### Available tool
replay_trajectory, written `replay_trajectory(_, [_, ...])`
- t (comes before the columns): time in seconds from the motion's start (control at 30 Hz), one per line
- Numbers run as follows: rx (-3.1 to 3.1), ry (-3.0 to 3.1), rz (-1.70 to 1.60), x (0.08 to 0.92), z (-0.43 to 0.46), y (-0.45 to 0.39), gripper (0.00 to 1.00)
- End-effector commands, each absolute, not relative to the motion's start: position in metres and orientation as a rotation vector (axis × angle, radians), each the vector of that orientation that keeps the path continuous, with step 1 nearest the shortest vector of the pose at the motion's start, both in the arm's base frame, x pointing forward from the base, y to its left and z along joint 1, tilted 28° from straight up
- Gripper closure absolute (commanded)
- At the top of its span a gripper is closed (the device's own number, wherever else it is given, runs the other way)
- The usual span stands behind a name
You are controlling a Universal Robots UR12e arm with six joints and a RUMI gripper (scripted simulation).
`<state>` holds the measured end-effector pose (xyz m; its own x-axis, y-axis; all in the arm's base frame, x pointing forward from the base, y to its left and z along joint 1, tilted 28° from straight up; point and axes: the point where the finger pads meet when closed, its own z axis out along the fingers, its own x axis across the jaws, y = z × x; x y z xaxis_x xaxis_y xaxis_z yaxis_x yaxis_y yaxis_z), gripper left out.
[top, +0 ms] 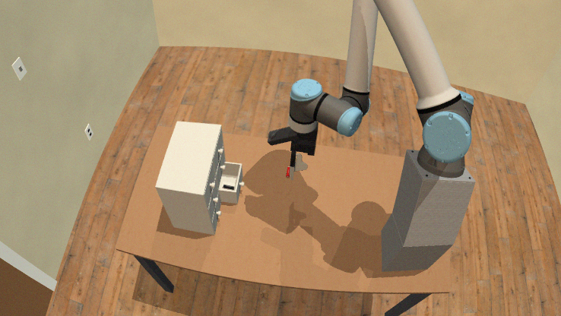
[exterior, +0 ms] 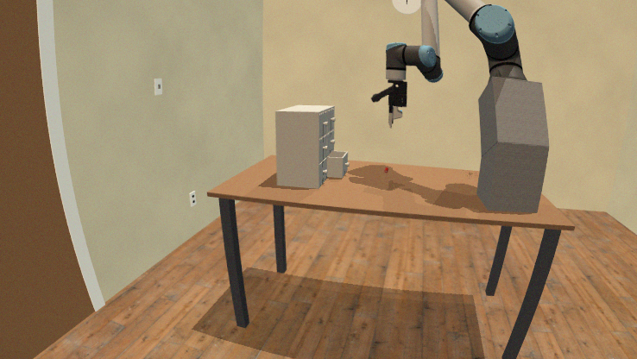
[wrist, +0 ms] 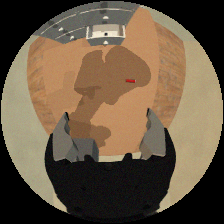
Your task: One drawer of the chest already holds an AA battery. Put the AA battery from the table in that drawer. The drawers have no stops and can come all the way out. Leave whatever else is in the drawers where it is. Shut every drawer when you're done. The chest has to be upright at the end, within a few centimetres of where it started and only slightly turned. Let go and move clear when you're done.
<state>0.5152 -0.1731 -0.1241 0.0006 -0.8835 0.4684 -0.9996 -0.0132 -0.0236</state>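
The red AA battery [top: 287, 172] [exterior: 386, 169] [wrist: 130, 81] lies on the table, in the arm's shadow. The white chest [top: 188, 156] [exterior: 297, 149] stands upright at the left of the table. One low drawer [top: 228, 197] [exterior: 335, 166] is pulled out, and a dark battery [top: 228, 186] lies in it. The other drawers look shut. My gripper [top: 297, 172] [exterior: 394, 121] [wrist: 107, 110] is open and empty, pointing down. It hangs high above the table near the red battery, which lies ahead of the fingertips and nearer the right finger in the wrist view.
The open drawer's knob [top: 241, 183] sticks out toward the arm's side. Several more knobs project from the chest's front. The arm's grey pedestal [top: 432, 212] [exterior: 513, 178] stands at the right end of the table [top: 243, 251] [exterior: 428, 207].
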Motion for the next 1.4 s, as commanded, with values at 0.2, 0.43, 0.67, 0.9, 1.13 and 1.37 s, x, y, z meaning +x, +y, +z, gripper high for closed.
replay_trajectory(0.2, [1.966, -1.952, 0.514, 0.515, -0.124, -0.173, 0.0])
replay_trajectory(0.43, [1.966, -1.952, 0.514, 0.515, -0.121, -0.171, 0.0])
replay_trajectory(0.67, [1.966, -1.952, 0.514, 0.515, -0.117, -0.169, 0.0])
replay_trajectory(0.9, [1.966, -1.952, 0.514, 0.515, -0.111, -0.166, 0.0])
replay_trajectory(1.13, [1.966, -1.952, 0.514, 0.515, -0.11, -0.165, 0.0])
replay_trajectory(1.37, [1.966, -1.952, 0.514, 0.531, -0.111, -0.165, 0.0])
